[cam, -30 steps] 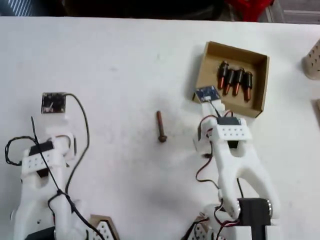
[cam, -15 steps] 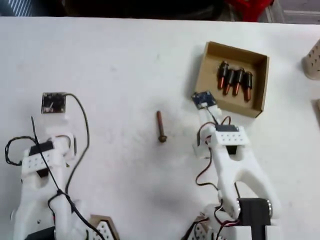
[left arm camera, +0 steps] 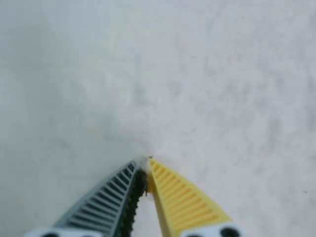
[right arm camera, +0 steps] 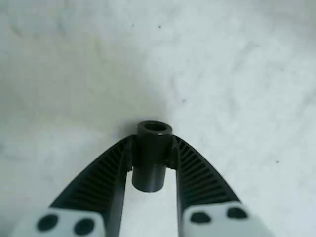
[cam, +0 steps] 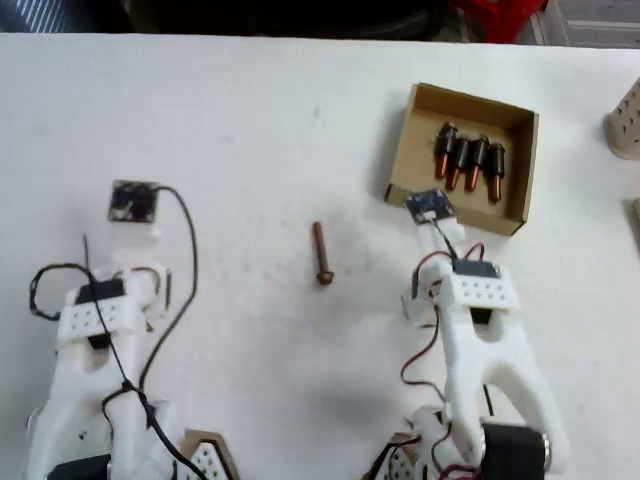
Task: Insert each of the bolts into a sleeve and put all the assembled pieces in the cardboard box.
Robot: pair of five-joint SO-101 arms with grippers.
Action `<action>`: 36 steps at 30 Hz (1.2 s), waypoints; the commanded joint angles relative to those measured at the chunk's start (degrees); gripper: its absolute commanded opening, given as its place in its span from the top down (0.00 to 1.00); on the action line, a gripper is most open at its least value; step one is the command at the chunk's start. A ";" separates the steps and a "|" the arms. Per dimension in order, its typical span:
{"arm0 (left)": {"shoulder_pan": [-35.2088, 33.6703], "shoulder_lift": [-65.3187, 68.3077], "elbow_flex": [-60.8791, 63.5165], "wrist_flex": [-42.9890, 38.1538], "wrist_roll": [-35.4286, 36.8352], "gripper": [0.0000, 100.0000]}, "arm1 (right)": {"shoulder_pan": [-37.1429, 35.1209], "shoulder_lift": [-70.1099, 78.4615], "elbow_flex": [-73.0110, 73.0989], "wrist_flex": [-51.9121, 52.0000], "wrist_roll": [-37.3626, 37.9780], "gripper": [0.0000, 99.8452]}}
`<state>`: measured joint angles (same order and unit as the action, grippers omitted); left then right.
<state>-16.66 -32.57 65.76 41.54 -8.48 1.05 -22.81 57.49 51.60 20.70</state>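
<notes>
Right gripper is part closed and clamped on a black sleeve, which sits in line with the fingers with its open end just past the tips. It is over the table, just beside the near edge of the box. Left gripper has its tips pressed together with nothing between them, over the table at the left, well apart from the bolt. The bolt lies loose between the two arms, head toward them, and four assembled pieces lie side by side in the box.
</notes>
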 commanded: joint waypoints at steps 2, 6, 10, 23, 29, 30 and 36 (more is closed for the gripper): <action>9.98 -1.98 -5.63 3.78 1.93 0.98 | 7.69 -9.80 3.16 2.51 0.70 0.98; 20.97 -1.89 -6.59 5.54 2.20 0.98 | 13.23 -10.59 3.96 2.42 0.88 0.98; 31.78 -1.45 -8.35 4.48 2.29 0.98 | 15.25 -9.19 3.69 2.15 0.88 0.98; 44.88 21.85 -23.74 1.05 7.82 0.98 | 16.84 -7.43 3.34 1.19 3.60 0.98; 49.54 28.35 -28.40 0.70 9.14 0.98 | 18.51 -7.43 3.34 0.57 3.69 0.98; 49.36 30.46 -29.54 0.79 10.02 0.98 | 18.77 -7.43 3.34 0.22 3.69 0.98; 49.80 38.55 -36.04 1.05 10.73 0.98 | 19.03 -7.43 3.52 0.13 3.69 0.98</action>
<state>32.04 4.53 34.02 44.09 1.19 19.43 -30.02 61.71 52.57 23.87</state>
